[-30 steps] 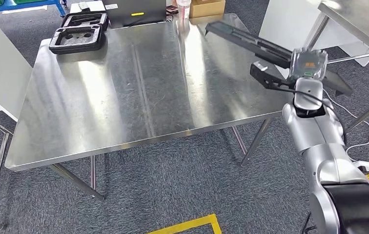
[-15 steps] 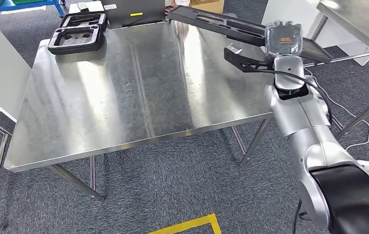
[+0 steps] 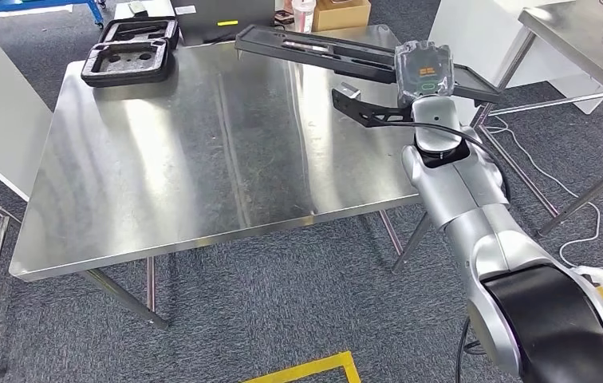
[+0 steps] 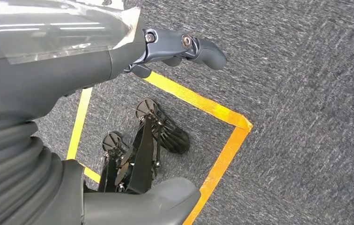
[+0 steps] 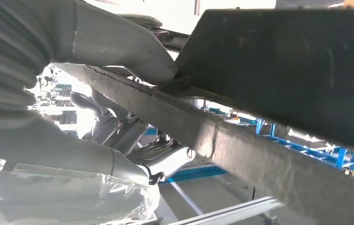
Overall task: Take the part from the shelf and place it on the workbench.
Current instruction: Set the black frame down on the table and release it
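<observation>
Long black part (image 3: 314,49) gripped by right hand (image 3: 423,70) above steel workbench (image 3: 202,144), long axis running across far edge, left hand (image 4: 175,47) empty, fingers apart.

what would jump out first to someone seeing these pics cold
The long black part, held up over the far right corner of the shiny steel workbench by the right hand at the end of a silver arm. Next, the open black foam-lined case at the bench's far left corner. In the left wrist view, the left hand hangs empty above grey carpet marked with yellow tape.
</observation>
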### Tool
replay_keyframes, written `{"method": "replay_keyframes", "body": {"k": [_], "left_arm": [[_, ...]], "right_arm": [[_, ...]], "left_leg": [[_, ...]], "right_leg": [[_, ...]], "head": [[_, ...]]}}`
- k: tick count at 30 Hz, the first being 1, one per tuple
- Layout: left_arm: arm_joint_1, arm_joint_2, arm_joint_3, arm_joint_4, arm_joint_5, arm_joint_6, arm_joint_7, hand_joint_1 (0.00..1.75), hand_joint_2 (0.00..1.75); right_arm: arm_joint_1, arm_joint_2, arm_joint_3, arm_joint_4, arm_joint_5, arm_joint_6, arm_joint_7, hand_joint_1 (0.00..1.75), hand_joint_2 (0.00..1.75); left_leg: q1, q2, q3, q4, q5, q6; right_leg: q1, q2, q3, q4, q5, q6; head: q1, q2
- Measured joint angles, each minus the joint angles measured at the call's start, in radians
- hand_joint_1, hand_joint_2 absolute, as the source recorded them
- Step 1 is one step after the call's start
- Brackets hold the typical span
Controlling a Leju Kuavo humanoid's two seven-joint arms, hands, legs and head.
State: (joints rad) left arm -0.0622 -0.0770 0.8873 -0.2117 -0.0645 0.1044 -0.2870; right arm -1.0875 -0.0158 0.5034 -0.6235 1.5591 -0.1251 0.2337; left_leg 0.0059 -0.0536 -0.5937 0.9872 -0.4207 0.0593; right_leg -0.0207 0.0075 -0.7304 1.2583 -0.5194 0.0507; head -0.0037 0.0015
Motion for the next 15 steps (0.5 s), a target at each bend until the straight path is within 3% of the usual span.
{"method": "replay_keyframes", "body": {"k": [2, 4, 7, 9, 11, 13, 14, 15], "left_arm": [[0.000, -0.002, 0.003, 0.000, 0.000, 0.000, 0.002, 0.00, 1.75], [-0.001, -0.001, 0.005, 0.000, -0.001, 0.002, 0.006, 0.00, 1.75], [-0.001, 0.000, 0.006, 0.000, -0.003, 0.004, 0.012, 0.00, 1.75], [-0.002, 0.000, 0.006, 0.000, -0.006, 0.004, 0.013, 0.00, 1.75], [-0.004, 0.001, 0.006, 0.000, -0.009, 0.004, 0.013, 0.00, 1.75], [-0.004, 0.002, 0.006, 0.000, -0.011, 0.004, 0.014, 0.00, 1.75], [-0.004, 0.002, 0.006, 0.000, -0.012, 0.005, 0.015, 0.00, 1.75], [-0.004, 0.001, 0.006, 0.000, -0.014, 0.006, 0.016, 0.00, 1.75]], "right_arm": [[-0.004, 0.002, 0.002, 0.007, 0.000, -0.001, -0.001, 1.75, 1.75], [-0.009, 0.006, 0.004, 0.014, 0.000, -0.003, -0.002, 1.75, 1.75], [-0.011, 0.010, 0.006, 0.023, 0.000, -0.004, -0.001, 1.75, 1.75], [-0.012, 0.013, 0.006, 0.027, 0.000, -0.005, -0.001, 1.75, 1.75], [-0.011, 0.015, 0.006, 0.029, 0.000, -0.008, 0.001, 1.75, 1.75], [-0.005, 0.015, 0.007, 0.033, 0.000, -0.011, 0.004, 1.75, 1.75], [0.000, 0.015, 0.007, 0.034, 0.000, -0.012, 0.005, 1.75, 1.75], [0.004, 0.015, 0.007, 0.035, 0.000, -0.013, 0.006, 1.75, 1.75]], "left_leg": [[0.001, -0.003, -0.001, 0.009, -0.008, -0.010], [0.000, -0.005, -0.005, 0.019, -0.017, -0.023], [0.002, -0.005, -0.009, 0.022, -0.022, -0.034], [0.004, 0.015, -0.025, 0.057, -0.043, -0.044], [0.006, 0.039, -0.080, 0.166, -0.094, -0.054], [0.007, 0.048, -0.151, 0.287, -0.131, -0.058], [0.007, 0.049, -0.169, 0.308, -0.125, -0.056], [0.007, 0.050, -0.167, 0.287, -0.098, -0.053]], "right_leg": [[-0.006, 0.001, 0.065, -0.140, 0.058, 0.017], [-0.006, 0.004, 0.113, -0.234, 0.088, 0.013], [-0.002, 0.004, 0.120, -0.245, 0.090, -0.014], [-0.005, 0.003, 0.123, -0.247, 0.089, -0.027], [-0.005, 0.002, 0.127, -0.247, 0.085, -0.036], [-0.002, -0.001, 0.130, -0.247, 0.081, -0.041], [0.000, -0.002, 0.133, -0.247, 0.079, -0.044], [0.002, -0.003, 0.138, -0.247, 0.076, -0.046]], "head": [[0.001, 0.000], [0.001, 0.000], [0.000, 0.000], [-0.004, 0.000], [-0.012, 0.000], [-0.015, 0.000], [-0.015, 0.000], [-0.015, 0.000]]}}
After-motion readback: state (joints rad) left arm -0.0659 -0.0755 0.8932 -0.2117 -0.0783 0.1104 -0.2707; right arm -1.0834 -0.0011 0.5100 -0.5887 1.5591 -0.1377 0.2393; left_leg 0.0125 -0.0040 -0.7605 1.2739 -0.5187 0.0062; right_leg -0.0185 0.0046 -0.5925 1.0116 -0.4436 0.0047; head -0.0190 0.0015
